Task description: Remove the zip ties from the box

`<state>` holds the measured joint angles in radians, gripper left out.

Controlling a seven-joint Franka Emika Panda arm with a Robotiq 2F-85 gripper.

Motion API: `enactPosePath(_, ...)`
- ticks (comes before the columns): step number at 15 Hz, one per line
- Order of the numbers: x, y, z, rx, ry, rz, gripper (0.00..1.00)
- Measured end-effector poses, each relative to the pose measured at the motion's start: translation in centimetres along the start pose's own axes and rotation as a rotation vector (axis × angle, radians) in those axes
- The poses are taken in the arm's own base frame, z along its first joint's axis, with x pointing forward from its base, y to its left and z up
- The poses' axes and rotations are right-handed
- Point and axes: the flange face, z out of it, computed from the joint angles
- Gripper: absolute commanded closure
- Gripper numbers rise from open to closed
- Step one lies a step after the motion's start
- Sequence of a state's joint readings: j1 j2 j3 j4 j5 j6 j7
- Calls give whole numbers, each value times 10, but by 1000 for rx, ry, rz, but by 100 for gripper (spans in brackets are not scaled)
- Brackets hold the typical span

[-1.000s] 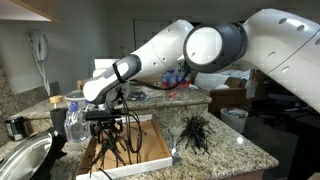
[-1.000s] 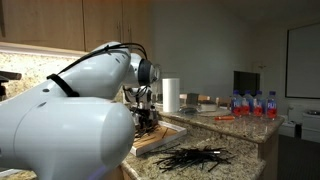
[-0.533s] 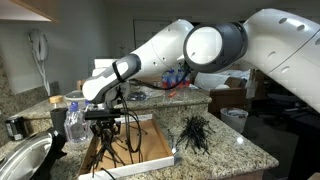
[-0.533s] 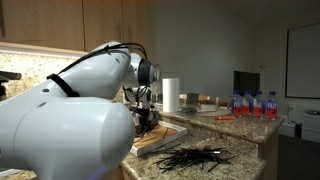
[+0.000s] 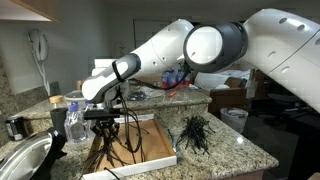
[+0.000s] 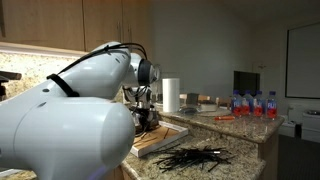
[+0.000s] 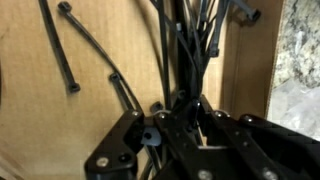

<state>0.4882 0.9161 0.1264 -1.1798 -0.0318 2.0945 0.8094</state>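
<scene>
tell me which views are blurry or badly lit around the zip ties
Wrist view: the zip ties in the claw are close and soft-focused, the box floor evenly lit. In an exterior view, dim light turns the loose pile on the counter into a dark silhouette. In an exterior view, the white arm crowds the foreground and the bright panel is washed out.

Arm (image 5: pixel 205 45) in from 3 o'clock, elbow high, forearm sloping toward 8 o'clock. Gripper (image 5: pixel 110 126) pointed straight down, jaws closed on a bunch of ties (image 7: pixel 186 50). Wrist view: fingers (image 7: pixel 128 135) entering from 6 o'clock, pinched round the strands. Arm bulk at 8 o'clock in an exterior view (image 6: pixel 70 110).
</scene>
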Motion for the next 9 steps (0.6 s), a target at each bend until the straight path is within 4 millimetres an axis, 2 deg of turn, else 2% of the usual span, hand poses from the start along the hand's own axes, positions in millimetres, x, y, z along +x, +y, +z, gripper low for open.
enactPosePath(2, 0, 0, 0, 0, 0, 0, 93)
enactPosePath(3, 0, 0, 0, 0, 0, 0, 88)
enactPosePath(4, 0, 0, 0, 0, 0, 0, 65)
enactPosePath(6, 0, 0, 0, -2, -2, 0, 62)
enactPosePath(9, 0, 2, 0, -12, -8, 2, 44)
